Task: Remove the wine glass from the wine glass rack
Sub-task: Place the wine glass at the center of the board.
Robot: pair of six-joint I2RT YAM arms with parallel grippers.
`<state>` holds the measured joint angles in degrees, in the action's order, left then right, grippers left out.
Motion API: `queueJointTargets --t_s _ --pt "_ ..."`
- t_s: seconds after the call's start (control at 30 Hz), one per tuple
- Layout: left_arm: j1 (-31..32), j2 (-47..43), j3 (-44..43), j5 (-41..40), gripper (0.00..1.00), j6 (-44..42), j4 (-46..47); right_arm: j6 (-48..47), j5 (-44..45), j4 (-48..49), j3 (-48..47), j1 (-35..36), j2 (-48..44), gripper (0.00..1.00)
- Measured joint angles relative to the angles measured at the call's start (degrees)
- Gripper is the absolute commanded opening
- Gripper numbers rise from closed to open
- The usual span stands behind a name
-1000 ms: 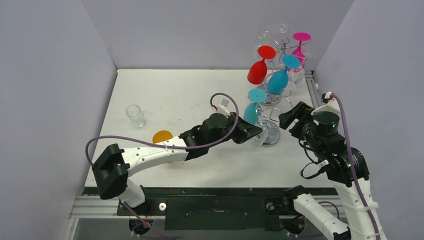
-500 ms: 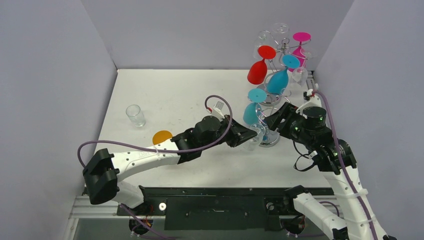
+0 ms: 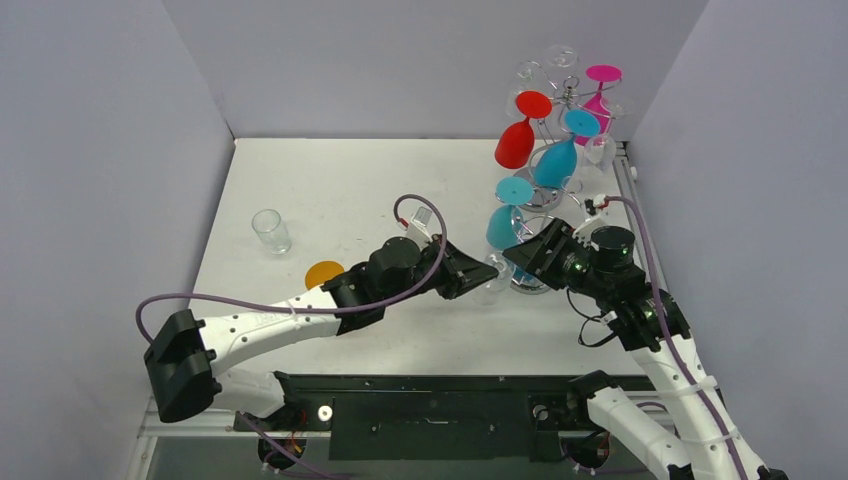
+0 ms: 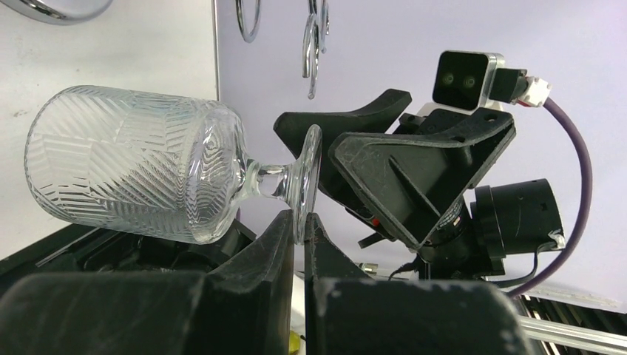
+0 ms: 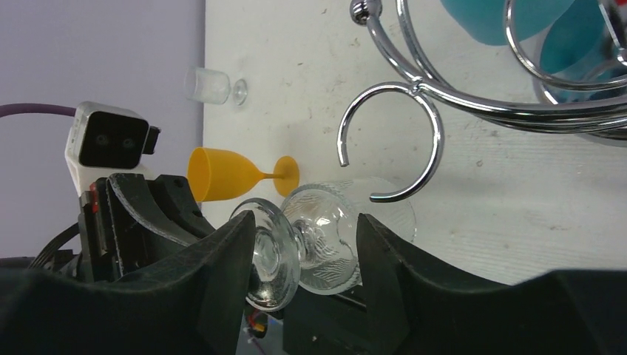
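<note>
A clear patterned wine glass [image 4: 133, 163] hangs upside down in the air just in front of the chrome wine glass rack [image 3: 545, 195]. My left gripper [image 4: 299, 222] is shut on the rim of its foot. In the top view the glass [image 3: 492, 277] hangs between both arms, off the rack's open hook [image 5: 388, 140]. My right gripper [image 5: 304, 225] is open and straddles the same glass [image 5: 322, 237], one finger beside the foot and the other beside the bowl. Its finger on the bowl side stands slightly apart from the glass.
The rack holds red [image 3: 515, 145], teal [image 3: 555, 160] and pink [image 3: 600, 100] glasses, with another teal one [image 3: 503, 225] low beside my grippers. A yellow goblet [image 5: 229, 174] stands on the table to the left. A small clear glass [image 3: 270, 230] stands further left.
The left arm has drawn the glass back leftward from the rack. The right arm has swung left to it, and its jaws have narrowed around the glass.
</note>
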<state>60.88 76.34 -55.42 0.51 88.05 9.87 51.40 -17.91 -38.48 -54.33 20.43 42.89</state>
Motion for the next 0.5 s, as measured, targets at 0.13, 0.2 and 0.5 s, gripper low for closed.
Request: queueJointTargets --t_s 0.13,0.2,0.5 --pt "-0.31 -1.99 1.68 0.48 0.00 -0.15 0.24 3.32 -2.01 3.96 1.68 1.51 -0.07 0.40" --pt "-0.42 -2.89 2.23 0.83 0.00 -0.20 0.59 5.16 -2.97 6.29 2.62 2.21 -0.11 0.38" --pt "-2.51 -7.34 5.25 1.95 0.00 -0.17 3.23 11.82 -5.68 13.46 3.82 4.55 -0.09 0.28"
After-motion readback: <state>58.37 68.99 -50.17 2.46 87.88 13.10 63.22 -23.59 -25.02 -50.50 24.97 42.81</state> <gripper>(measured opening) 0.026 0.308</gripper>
